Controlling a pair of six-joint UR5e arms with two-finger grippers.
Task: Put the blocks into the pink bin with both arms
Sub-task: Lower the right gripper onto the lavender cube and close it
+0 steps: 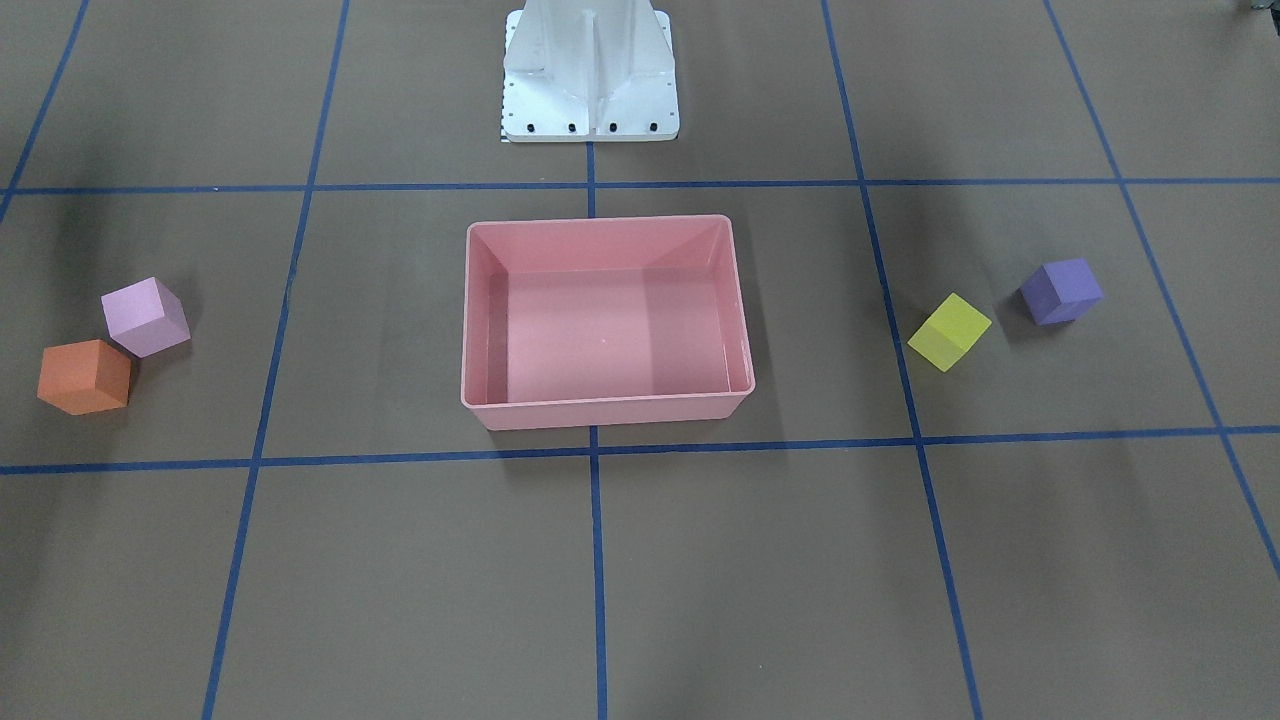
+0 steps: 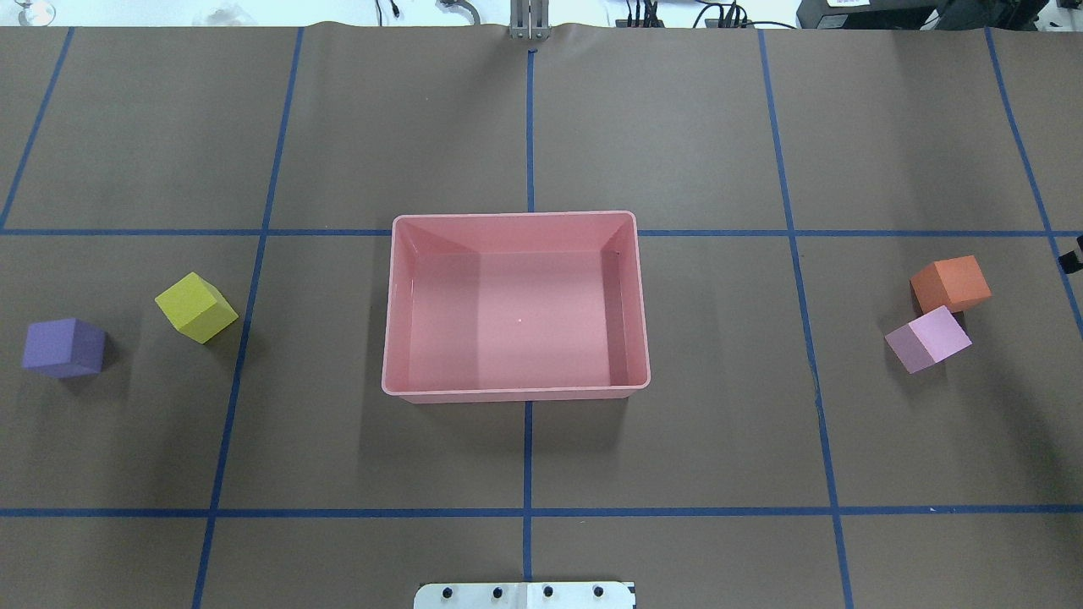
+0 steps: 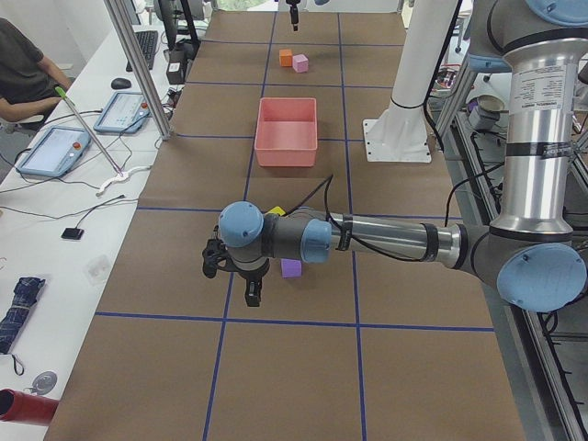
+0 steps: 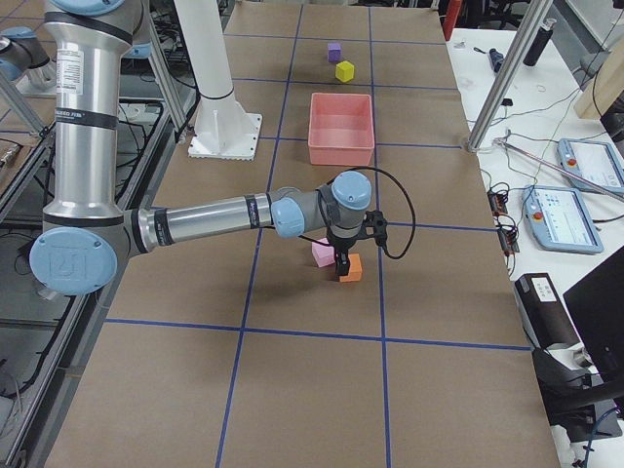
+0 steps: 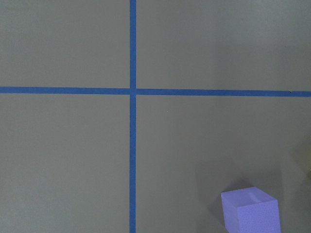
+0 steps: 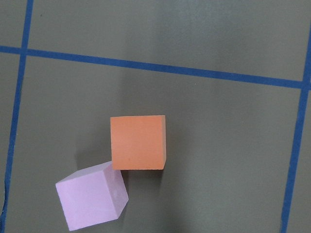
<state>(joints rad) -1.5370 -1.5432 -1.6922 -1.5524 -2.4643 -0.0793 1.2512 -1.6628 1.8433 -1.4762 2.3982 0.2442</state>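
Presently, in the exterior left view, the left gripper (image 3: 253, 296) hangs low at centre frame, just beside the purple block (image 3: 291, 267); whether its fingers are spread or closed cannot be told. Beyond it sits the yellow-green block (image 2: 196, 307), then the pink bin (image 2: 514, 392) at mid-frame, holding no blocks. The white base (image 3: 397, 138) stands to the bin's right.

At the far top lie the orange block (image 2: 950, 283) and lilac block (image 2: 928, 338), apparently touching corner to corner. The right gripper (image 4: 343, 263) hangs over the orange one, its fingers fully spread.

Assessment: the cubes look light, matte and not slippery, best taken across opposite flat faces. The lilac block crowds one orange corner, and the bin's low walls must be cleared.
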